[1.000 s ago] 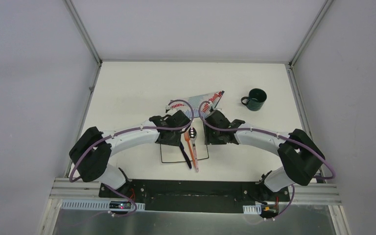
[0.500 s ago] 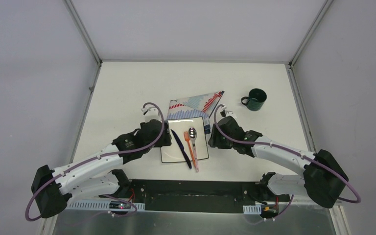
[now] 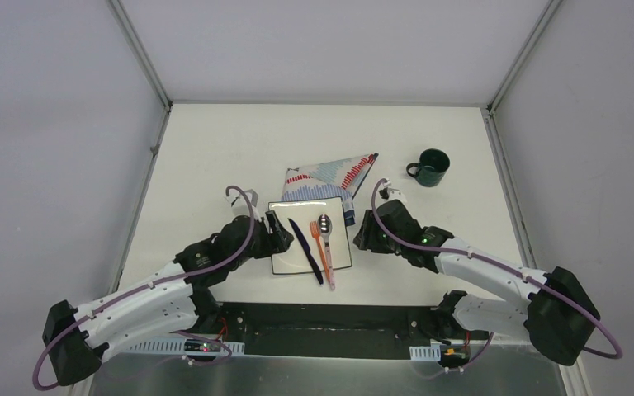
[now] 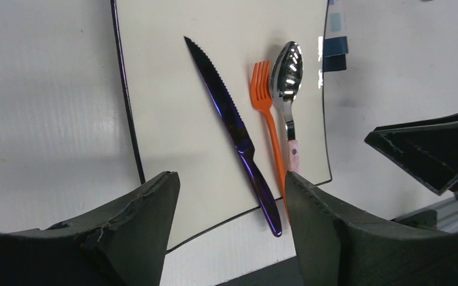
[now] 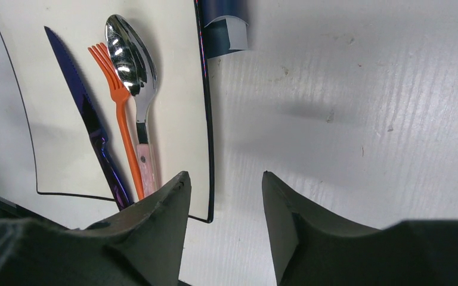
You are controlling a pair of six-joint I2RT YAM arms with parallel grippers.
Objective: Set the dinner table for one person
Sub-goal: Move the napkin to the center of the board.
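**Plate and cutlery at centre, both grippers spread at its sides**

The dinner table (image 3: 215, 148) fills the middle of the top view, a matte white top between grey rails. The left arm (image 3: 144, 297) reaches in from the lower left of the frame and the right arm (image 3: 487, 268) from the lower right.

At centre lies a white square plate (image 3: 340, 247) with a thin dark rim. A striped cloth (image 3: 330, 175) lies just above it in the frame, meeting the plate's upper edge and upper right corner. A dark green mug (image 3: 432, 167) stands well apart, toward the upper right.

On the plate lie a dark knife (image 3: 305, 250), an orange fork (image 3: 322, 252) and a shiny spoon (image 3: 325, 229), side by side. The knife and fork handles run past the lower rim.

The left gripper (image 4: 229, 182) sits at the plate's left edge, its jaws spread with nothing between them. The right gripper (image 5: 225, 179) sits at the right edge, its jaws likewise spread and holding nothing. In the right wrist view one finger hides the handle ends.

A second ago both grippers were over the upper part of the plate and covered it. Since then they have drawn outward and downward in the frame, leaving the whole plate in sight. The mug and the cutlery lie where they did.
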